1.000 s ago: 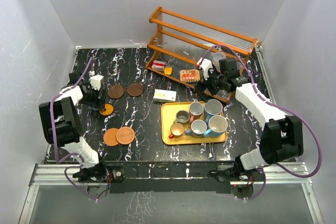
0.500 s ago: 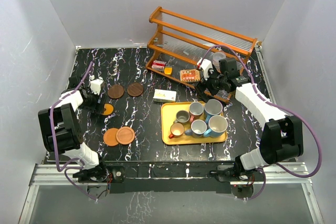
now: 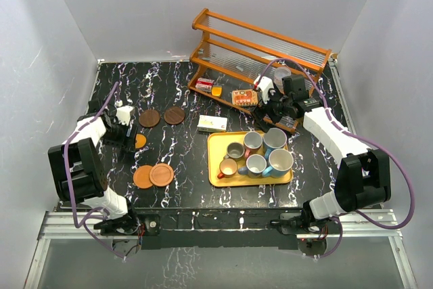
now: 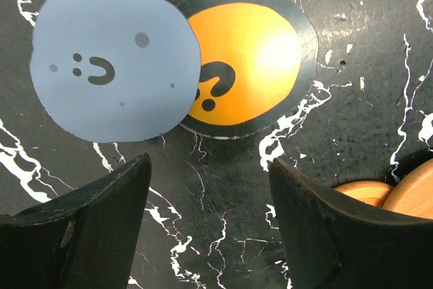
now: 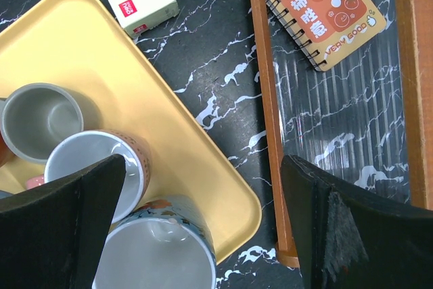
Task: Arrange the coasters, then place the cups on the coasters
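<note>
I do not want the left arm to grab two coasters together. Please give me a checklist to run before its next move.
1. Left gripper open and empty: ok.
2. Blue-grey coaster separate from the orange coaster: not ok, it lies partly on top of it.
3. Height of the fingers above these coasters: cannot tell.
4. Right gripper open and empty: ok.
5. All cups on the yellow tray, far from the left arm: ok.

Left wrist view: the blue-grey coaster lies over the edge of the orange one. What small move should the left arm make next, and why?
Probably advance the open left end effector toward the blue-grey coaster and lower onto its free edge. It overlaps the orange coaster, so they need separating, and the end effector is empty, short of both.
</note>
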